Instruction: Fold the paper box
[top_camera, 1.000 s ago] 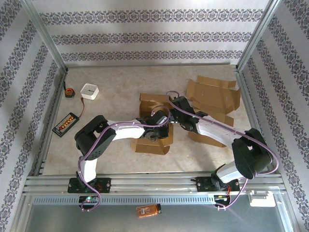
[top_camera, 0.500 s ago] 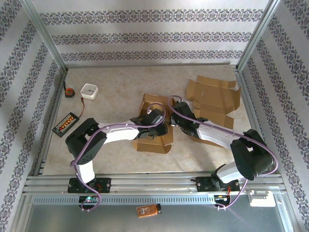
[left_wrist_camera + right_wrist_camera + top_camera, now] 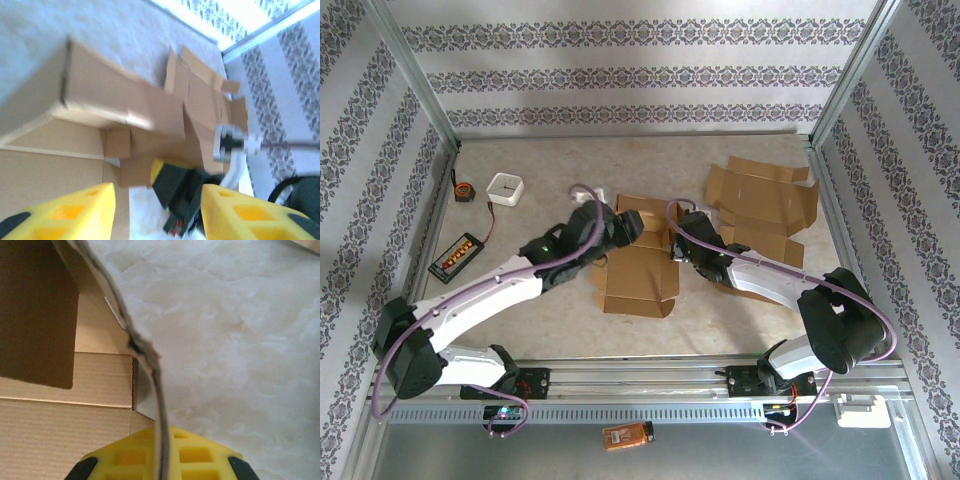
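The brown cardboard box lies partly folded at the table's middle, its far wall raised. My right gripper is at the box's right edge. In the right wrist view it is shut on a thin upright flap, seen edge-on between the yellow pads, with the box floor to the left. My left gripper hovers over the box's far wall. In the left wrist view it is half open with nothing between its fingers, above the box and the right gripper's black body.
Flat cardboard blanks lie at the back right, close to the right arm. At the back left are a white square box, a tape measure and a black tray. Metal frame posts stand around the table.
My left arm has stretched out and swung its gripper from the box's middle up above the box's far wall. The right gripper has stayed at the flap.
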You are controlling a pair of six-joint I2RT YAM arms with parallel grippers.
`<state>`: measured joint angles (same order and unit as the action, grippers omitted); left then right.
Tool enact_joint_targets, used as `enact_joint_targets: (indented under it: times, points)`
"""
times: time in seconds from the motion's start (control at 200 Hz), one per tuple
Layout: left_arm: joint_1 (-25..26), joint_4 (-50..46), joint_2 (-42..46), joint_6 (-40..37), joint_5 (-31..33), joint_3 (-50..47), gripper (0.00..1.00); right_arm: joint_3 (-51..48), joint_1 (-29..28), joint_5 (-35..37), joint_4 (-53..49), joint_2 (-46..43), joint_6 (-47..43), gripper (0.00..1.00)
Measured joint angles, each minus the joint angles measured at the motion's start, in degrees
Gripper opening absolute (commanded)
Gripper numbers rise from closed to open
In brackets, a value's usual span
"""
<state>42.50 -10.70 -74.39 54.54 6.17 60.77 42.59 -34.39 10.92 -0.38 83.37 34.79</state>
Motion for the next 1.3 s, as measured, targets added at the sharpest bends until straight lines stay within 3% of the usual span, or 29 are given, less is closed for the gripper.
enact_joint_targets:
  times: [0.14, 0.245, 0.43, 0.61, 0.75, 1.084, 1.299]
  points:
    - [-9.05, -3.19, -2.62, 0.04, -3.85, 4.76, 0.61, 0.00, -0.04, 0.02, 0.00, 0.02, -0.50, 0.05]
    - [-12.46, -3.52, -6.80, -0.50, -8.15, 5.88, 0.66, 0.02, -0.39, 0.11, 0.02, 0.02, -0.85, 0.04]
    - [-13.38, -3.48, -13.31, -2.47, -13.00, 5.90, 0.68, 0.22, -0.39, 0.04, -0.09, 0.15, -1.97, 0.05]
    - [-13.38, -1.38, -15.80, -2.47, -16.57, 5.73, 0.57, 1.38, -0.74, -0.02, -1.05, 0.79, -2.12, 0.08]
    - [-13.49, 1.66, -16.00, -1.42, -18.75, 4.04, 0.55, 3.08, -0.74, -1.36, -2.71, 1.55, -0.55, 0.13]
    - [-13.75, 4.09, -15.32, 0.20, -19.23, 1.16, 0.55, 9.77, -1.55, -3.28, 0.63, 9.79, 5.09, 0.39]
    - [-13.73, 4.04, -14.58, -0.09, -19.12, 0.63, 0.55, 6.71, -3.82, -5.57, 1.44, 6.23, 0.61, 0.69]
